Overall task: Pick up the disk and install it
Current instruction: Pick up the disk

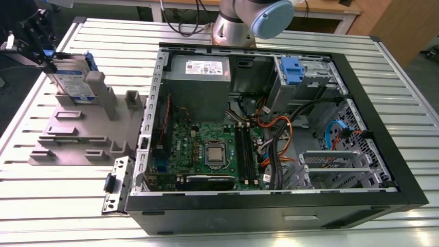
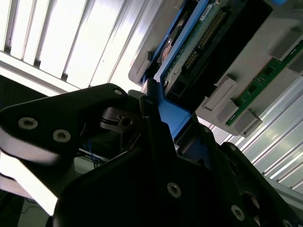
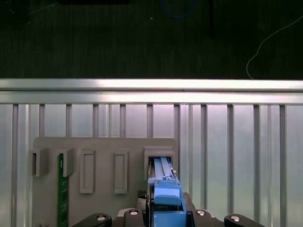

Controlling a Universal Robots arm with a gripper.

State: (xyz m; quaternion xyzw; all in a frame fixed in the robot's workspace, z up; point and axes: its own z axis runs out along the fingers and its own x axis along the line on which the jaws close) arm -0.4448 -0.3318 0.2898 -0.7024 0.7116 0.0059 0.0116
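Grips the disk [image 1: 74, 81] by its blue bracket with the pincer [image 1: 44, 53] — clamped tight on the bracket's top edge, at the far end of the exterior view's left. Holds it upright, white-and-blue label showing. Sits with its lower end in a slot of the grey holder [image 1: 75, 135], on the slatted metal tabletop [image 1: 61, 206]. Appears in both wrist views as blue plastic squeezed between the black parts of the pincer [image 3: 165, 215], rising straight out of that slot. Shares the holder with a green circuit board [image 3: 60, 189], set on edge in another slot, well apart from the disk.

Stands just to the exterior view's left of an open computer case [image 1: 274, 208] — motherboard [image 1: 205, 149] on the near side, grey power supply [image 1: 199, 69] at the far side, small blue latch [image 1: 291, 69] on the drive bay at the far right. Reaches over from the arm's base [image 1: 233, 31], fixed beyond the case at the tabletop's far edge.
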